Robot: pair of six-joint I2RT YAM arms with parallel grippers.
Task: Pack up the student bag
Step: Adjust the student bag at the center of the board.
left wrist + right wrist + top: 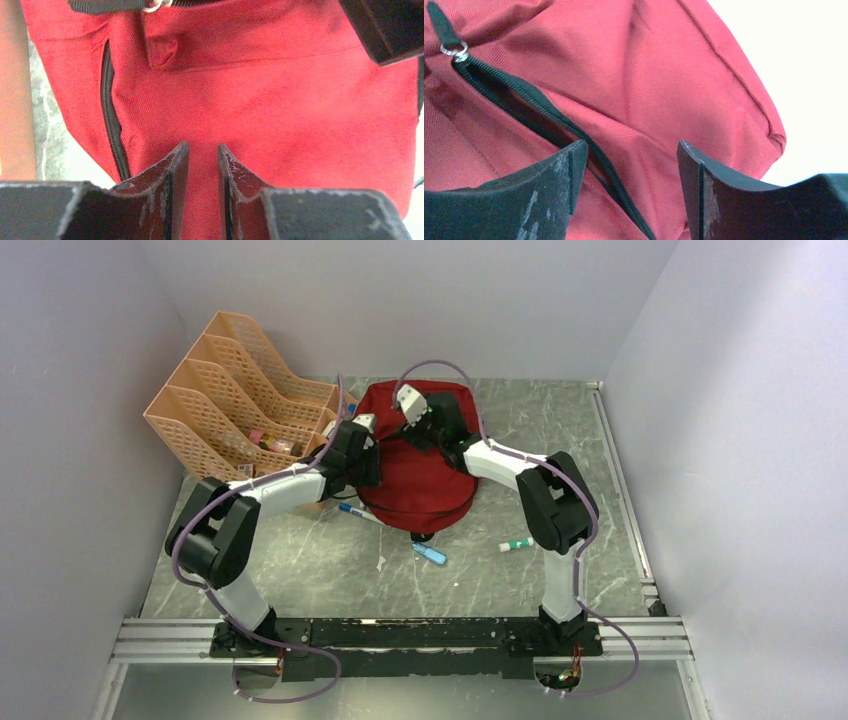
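Likely opening step: right gripper [629, 145] was wide, empty; left gripper [200, 147] near-shut, hold unclear. Next needed zipper pull [440, 26], upper left, on student bag [649, 75].

Left claw [202, 146] tips narrowly apart, student bag [280, 100] fabric between; black zipper [107, 110] at left

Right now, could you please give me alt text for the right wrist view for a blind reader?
The right gripper, jaws apart and empty, hovers over a red backpack. A partly open black zipper runs from a metal ring pull at upper left down between the fingers.
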